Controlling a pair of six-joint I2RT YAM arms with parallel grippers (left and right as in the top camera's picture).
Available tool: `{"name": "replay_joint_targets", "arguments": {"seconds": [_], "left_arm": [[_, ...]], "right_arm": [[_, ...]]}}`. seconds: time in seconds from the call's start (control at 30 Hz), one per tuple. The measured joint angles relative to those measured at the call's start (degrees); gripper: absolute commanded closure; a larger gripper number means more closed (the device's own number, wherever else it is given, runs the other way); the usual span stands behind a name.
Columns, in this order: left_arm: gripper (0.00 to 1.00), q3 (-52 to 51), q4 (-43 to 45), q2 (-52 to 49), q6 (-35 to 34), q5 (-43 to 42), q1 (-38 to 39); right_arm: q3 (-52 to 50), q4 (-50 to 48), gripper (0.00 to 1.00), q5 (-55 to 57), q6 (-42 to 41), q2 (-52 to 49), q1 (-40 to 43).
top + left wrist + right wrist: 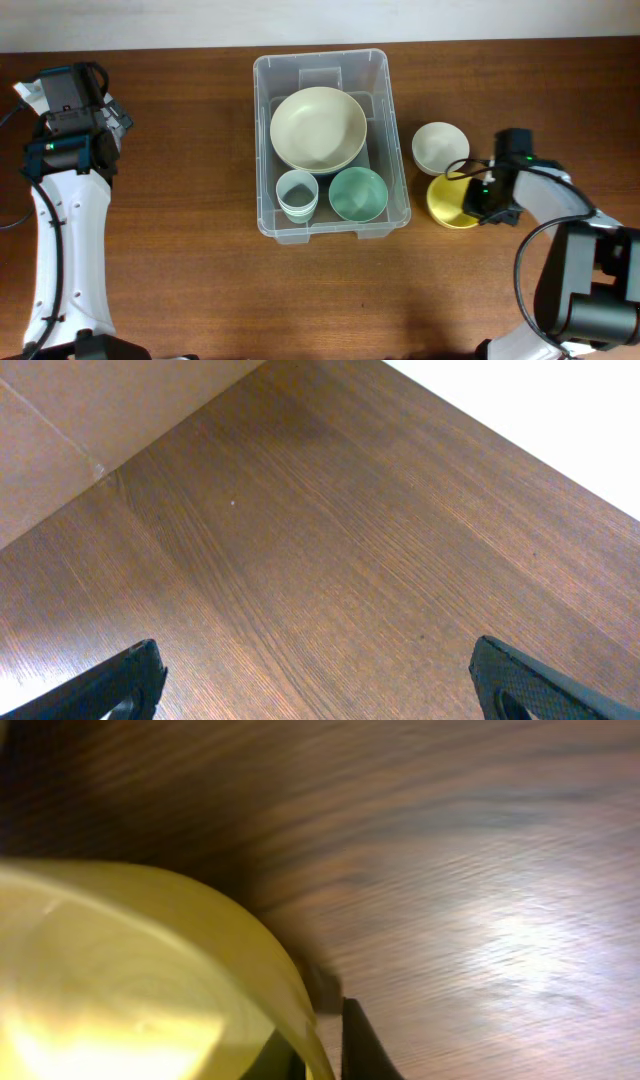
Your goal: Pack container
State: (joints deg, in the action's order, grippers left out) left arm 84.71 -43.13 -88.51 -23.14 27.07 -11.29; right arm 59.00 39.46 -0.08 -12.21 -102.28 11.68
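Observation:
The container (320,58), a clear plastic tub, stands at mid-table. Inside it are a large cream bowl (318,128), a small pale cup (297,194) and a green bowl (358,193). To its right on the wood lie a white bowl (440,147) and a yellow bowl (447,200). My right gripper (480,197) is shut on the yellow bowl's right rim. In the right wrist view the yellow bowl (120,990) fills the left, and its rim is pinched in my right gripper (325,1050). My left gripper (315,670) is open over bare wood at the far left (72,95).
The wooden table (180,270) runs to a pale wall along its back edge (560,430). The white bowl sits close behind the yellow one. My right arm's base (590,290) stands at the lower right.

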Motion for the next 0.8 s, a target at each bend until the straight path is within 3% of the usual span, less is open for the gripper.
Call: {"name": "replay_joint_targets", "arguments": {"seconds": [0.4, 0.8], "left_arm": [[0.01, 0.0, 0.0, 0.0, 0.0, 0.0, 0.0], [0.01, 0.0, 0.0, 0.0, 0.0, 0.0, 0.0]], "right_arm": [[0.0, -0.6, 0.96, -4.9, 0.0, 0.1, 12.5], [0.0, -2.2, 0.96, -11.2, 2.3, 3.7, 14.4]]}}
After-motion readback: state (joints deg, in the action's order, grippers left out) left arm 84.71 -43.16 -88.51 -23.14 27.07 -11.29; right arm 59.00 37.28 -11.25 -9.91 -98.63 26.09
